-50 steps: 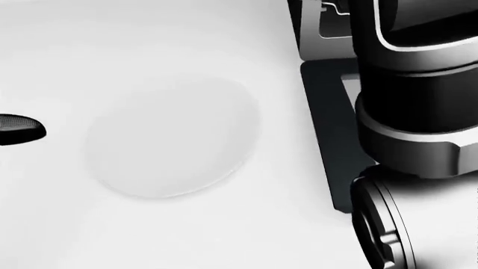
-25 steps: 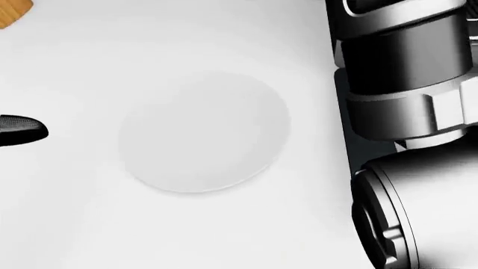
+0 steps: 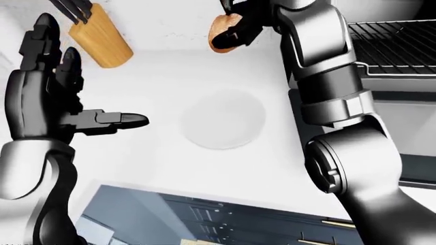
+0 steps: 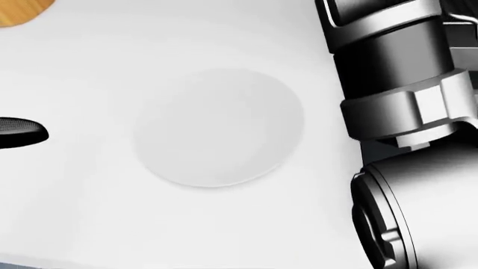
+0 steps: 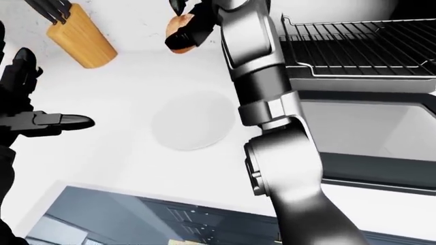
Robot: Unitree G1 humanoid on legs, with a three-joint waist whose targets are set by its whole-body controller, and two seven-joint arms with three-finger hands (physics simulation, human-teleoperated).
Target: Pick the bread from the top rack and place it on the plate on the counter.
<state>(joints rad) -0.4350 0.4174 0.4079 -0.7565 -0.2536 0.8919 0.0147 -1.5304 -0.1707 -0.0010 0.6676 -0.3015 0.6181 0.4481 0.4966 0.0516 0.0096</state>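
Note:
My right hand (image 3: 235, 28) is shut on the brown bread (image 3: 222, 31) and holds it in the air above the counter, toward the top of the left-eye view; the bread also shows in the right-eye view (image 5: 178, 31). The white round plate (image 3: 223, 119) lies flat on the white counter (image 3: 150, 158) below the bread and a little to the right of it; the plate also shows in the head view (image 4: 218, 126). My left hand (image 3: 75, 102) is open and empty at the left, well clear of the plate. The wire oven rack (image 5: 354, 46) at the upper right is bare.
A wooden knife block (image 3: 98, 37) with dark handles stands at the upper left of the counter. The open oven and its door (image 5: 368, 132) fill the right side. Dark cabinet fronts (image 3: 225, 219) run below the counter edge.
In the head view the plate has drifted right and slightly up in the picture, and my right arm has shifted; the wooden block's corner has come into view at the top left. The camera has moved.

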